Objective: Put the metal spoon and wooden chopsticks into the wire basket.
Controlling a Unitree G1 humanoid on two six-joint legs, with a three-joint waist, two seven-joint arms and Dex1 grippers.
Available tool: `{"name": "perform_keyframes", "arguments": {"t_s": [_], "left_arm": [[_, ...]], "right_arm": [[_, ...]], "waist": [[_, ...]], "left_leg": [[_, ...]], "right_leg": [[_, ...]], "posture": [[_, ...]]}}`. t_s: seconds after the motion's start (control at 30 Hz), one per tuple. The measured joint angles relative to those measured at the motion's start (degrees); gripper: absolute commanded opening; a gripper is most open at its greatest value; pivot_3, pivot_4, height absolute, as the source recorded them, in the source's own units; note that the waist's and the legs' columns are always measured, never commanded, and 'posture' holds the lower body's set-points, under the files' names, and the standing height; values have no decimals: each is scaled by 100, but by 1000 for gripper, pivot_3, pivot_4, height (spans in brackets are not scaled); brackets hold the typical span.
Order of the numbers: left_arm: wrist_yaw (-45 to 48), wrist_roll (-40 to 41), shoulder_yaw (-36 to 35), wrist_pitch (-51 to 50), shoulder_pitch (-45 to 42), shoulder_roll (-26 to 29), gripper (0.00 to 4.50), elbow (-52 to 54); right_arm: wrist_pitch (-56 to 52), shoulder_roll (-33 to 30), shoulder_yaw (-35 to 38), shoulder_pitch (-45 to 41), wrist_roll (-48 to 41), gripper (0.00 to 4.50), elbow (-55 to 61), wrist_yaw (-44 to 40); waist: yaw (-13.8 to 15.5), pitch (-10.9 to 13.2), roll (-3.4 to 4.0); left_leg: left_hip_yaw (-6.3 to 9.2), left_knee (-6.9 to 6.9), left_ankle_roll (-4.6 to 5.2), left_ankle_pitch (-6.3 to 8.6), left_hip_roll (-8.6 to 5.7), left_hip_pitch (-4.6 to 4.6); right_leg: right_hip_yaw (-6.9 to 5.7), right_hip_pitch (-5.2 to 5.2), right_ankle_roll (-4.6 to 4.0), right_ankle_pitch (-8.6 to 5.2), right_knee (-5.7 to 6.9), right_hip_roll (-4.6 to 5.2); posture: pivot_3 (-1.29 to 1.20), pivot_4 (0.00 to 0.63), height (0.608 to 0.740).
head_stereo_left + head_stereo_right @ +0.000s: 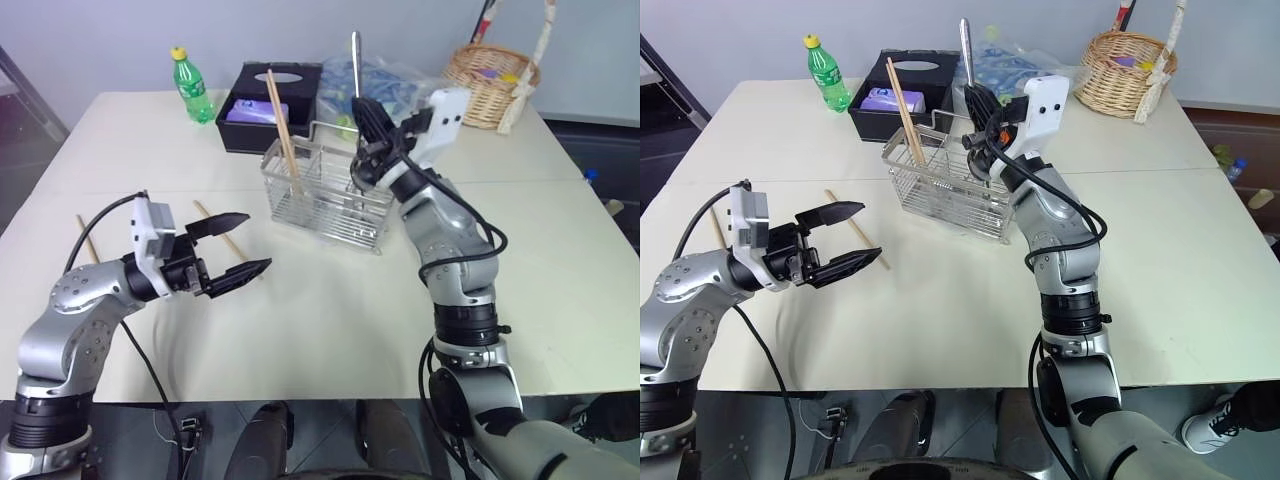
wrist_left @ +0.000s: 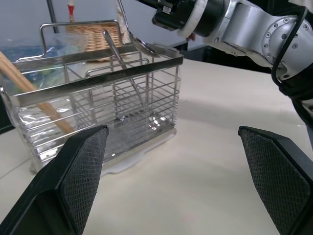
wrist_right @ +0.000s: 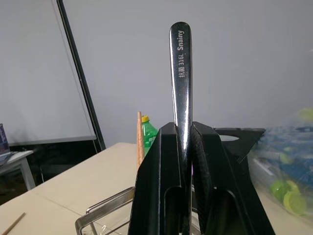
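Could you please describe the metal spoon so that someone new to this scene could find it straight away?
Start at the wire basket in the middle of the table. The right gripper above it is shut on the metal spoon, handle upward. It is the only shiny silver utensil in a gripper; the chopsticks nearby are plain light wood.

Your two head views look forward and down across the table (image 1: 330,330), each taking in both arms, with the wire basket (image 1: 325,195) near twelve o'clock. Your left wrist view sits low and close, facing the wire basket's side level. Your right wrist view looks roughly level past the metal spoon (image 3: 181,83) toward the wall (image 3: 254,58), catching the basket's rim.
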State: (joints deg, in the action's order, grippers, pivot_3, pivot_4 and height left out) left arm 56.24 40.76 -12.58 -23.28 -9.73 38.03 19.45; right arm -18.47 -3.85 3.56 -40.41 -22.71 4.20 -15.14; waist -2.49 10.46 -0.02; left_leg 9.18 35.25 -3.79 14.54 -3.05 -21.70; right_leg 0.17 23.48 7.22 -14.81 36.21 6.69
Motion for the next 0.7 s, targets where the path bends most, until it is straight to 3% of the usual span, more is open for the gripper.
{"name": "perform_keyframes", "arguments": {"t_s": [0.07,0.27,0.3,0.7], "left_arm": [[-23,12,-1,-6,0,2,4500,17],[-81,71,-2,-11,-3,9,4500,75],[-93,72,-2,-11,-4,10,4500,74],[-420,-78,-42,119,-7,-110,4500,-108]], "right_arm": [[29,-4,6,24,4,1171,0,-5],[82,-3,7,67,64,4193,-1,6],[98,-5,7,67,85,4466,-1,12],[-12,-298,42,69,163,4466,66,17]], "waist": [[-8,0,0],[-3,0,0],[-3,0,0],[1,0,0]], "left_leg": [[0,0,0,0,0,2],[0,-1,-1,-1,0,4],[-1,-1,-2,-1,0,4],[-1,-1,-2,-1,0,7]], "right_leg": [[1,0,0,0,1,0],[3,-1,0,0,1,0],[3,-1,0,0,1,0],[4,-4,-1,0,2,-1]], "posture": [[0,150,740],[0,150,740],[0,150,740],[0,150,740]]}}
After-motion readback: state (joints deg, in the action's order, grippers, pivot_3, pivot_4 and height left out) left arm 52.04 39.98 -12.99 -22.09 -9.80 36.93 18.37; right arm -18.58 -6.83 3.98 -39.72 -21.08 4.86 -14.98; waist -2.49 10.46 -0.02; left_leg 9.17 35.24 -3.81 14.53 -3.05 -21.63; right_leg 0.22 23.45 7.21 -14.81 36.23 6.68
